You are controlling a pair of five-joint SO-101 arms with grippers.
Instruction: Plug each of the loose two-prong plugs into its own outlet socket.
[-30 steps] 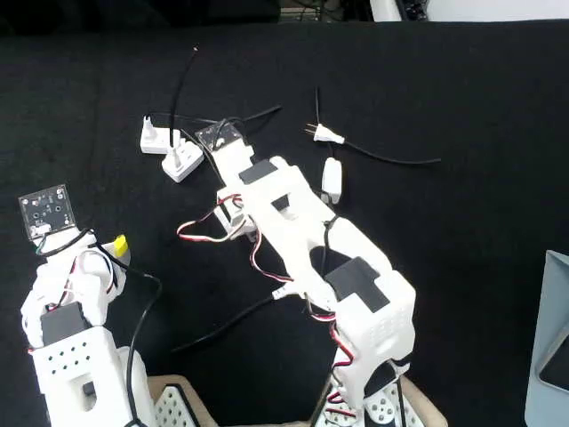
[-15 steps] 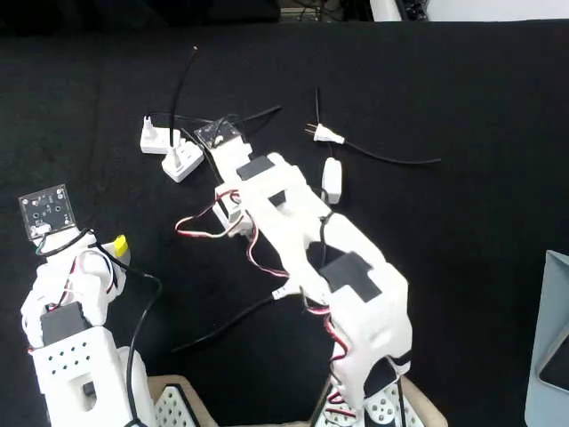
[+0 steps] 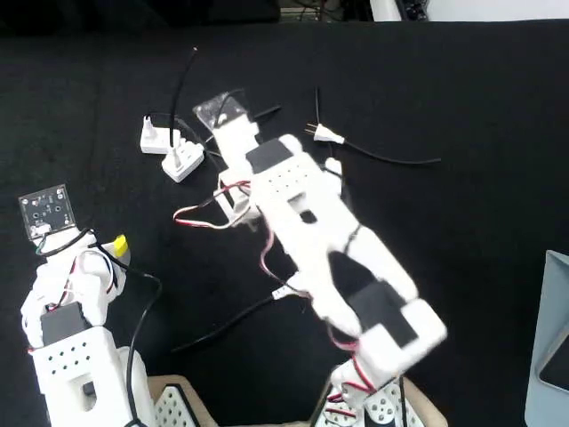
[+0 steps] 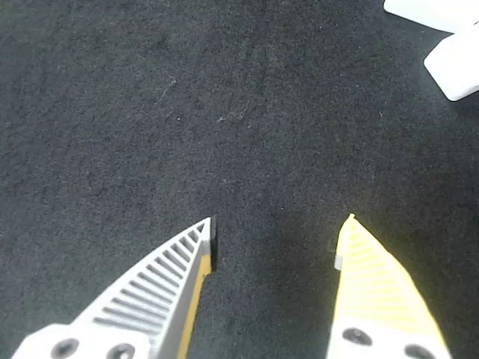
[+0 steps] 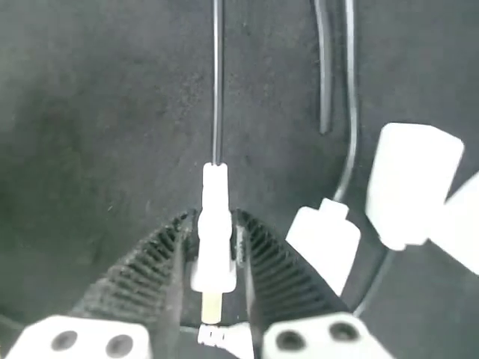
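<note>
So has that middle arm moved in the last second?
Yes. The right arm stretched farther up the table: its front end, level with the white sockets before, now lies past them.

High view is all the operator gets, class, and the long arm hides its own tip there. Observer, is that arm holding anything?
Observer: Yes. The right gripper is shut on a white plug, with its black cord running straight ahead.
Operator: Anything close to it?
Observer: A white block lies just past one fingertip, apart from the plug.
Operator: And the other arm?
Observer: The left gripper is open, with only bare black mat between its fingers.
</note>
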